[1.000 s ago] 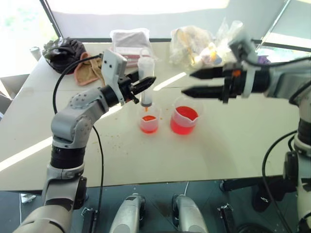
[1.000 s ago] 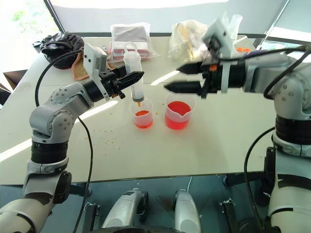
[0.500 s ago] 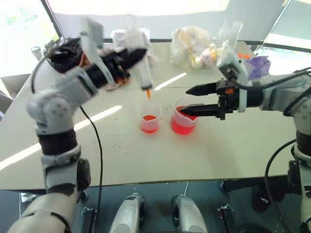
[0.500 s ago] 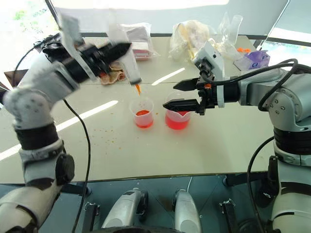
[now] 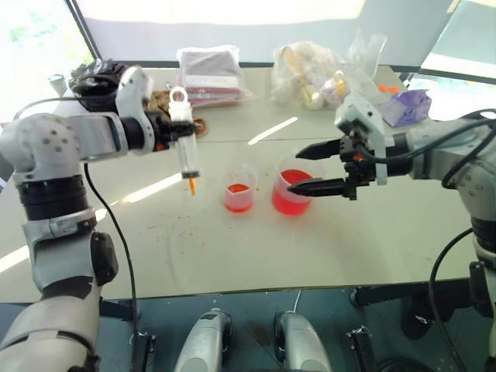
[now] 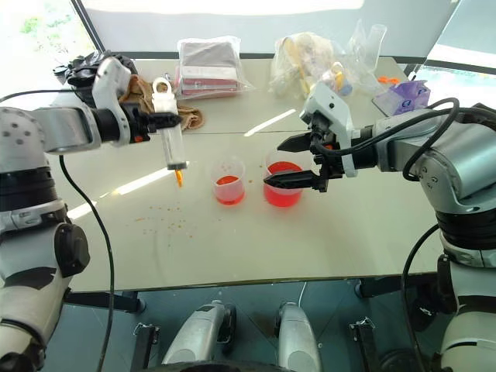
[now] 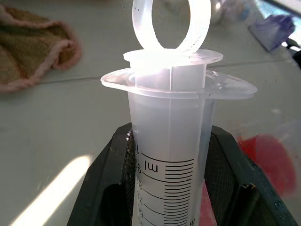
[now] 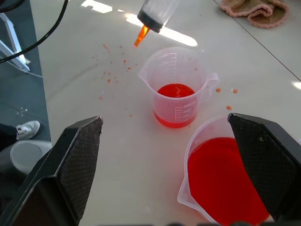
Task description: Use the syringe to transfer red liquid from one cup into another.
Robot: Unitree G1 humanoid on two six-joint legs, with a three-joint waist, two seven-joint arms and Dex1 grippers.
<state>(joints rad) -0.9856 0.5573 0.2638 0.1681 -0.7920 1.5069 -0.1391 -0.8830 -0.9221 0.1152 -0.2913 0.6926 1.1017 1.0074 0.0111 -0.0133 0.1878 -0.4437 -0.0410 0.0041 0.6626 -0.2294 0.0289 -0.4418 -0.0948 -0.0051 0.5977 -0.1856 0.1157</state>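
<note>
Left gripper [image 6: 152, 120] fingers clamped on the syringe [image 6: 172, 132] barrel; long axis upright, orange tip down, hanging over bare bench [image 6: 232, 240], left of the small cup [image 6: 228, 181]. Beaker [image 6: 284, 184] just beyond. Right gripper [image 6: 288, 160] fingers wide apart, empty, one over the beaker's rim.

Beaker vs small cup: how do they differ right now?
The larger beaker is wider and taller than the smaller cup. The beaker holds more red liquid; the cup has a shallow layer at its bottom. The beaker sits partly under one of the right gripper's open fingers; the cup stands free. Both are clear, upright and spouted.
</note>
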